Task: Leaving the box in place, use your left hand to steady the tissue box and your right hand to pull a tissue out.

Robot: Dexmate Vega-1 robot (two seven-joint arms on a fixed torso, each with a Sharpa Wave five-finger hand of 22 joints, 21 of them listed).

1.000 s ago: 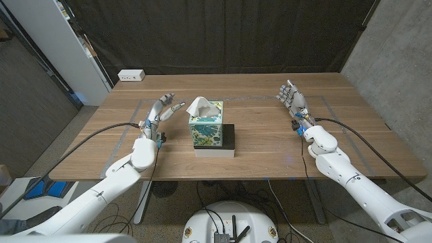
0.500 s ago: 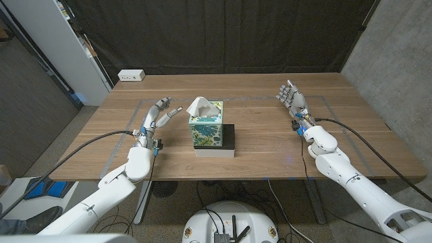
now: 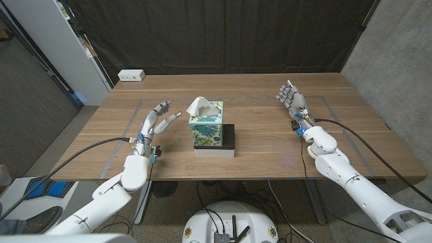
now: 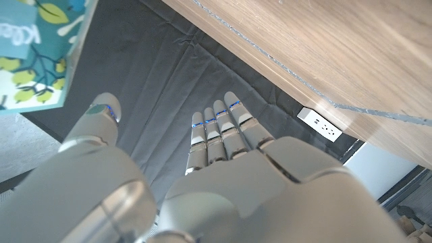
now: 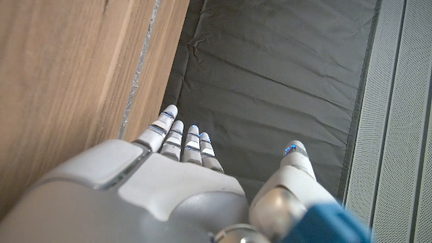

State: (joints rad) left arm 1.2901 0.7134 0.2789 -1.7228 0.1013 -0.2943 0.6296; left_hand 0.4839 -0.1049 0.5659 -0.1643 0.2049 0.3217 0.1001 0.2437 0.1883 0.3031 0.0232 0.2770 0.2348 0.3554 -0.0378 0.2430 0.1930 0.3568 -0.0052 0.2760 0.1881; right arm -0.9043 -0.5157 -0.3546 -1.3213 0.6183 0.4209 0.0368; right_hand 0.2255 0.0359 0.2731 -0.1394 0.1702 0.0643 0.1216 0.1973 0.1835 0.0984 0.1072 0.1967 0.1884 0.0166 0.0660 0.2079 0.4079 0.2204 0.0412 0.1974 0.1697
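On the wooden table [image 3: 270,145], one tissue box [image 3: 206,126], one raised tissue [image 3: 199,105], left robot hand [image 3: 156,119] and right robot hand [image 3: 292,99] both empty, fingers spread.

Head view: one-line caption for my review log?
Open left hand beside the tissue box, not touching; open right hand waits far off.

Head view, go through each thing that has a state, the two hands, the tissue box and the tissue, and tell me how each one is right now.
left hand: open, beside the tissue box, not touching it
right hand: open, holding nothing, far from the box
tissue box: upright on a black base, unheld
tissue: sticking up from the box's top, not pulled out
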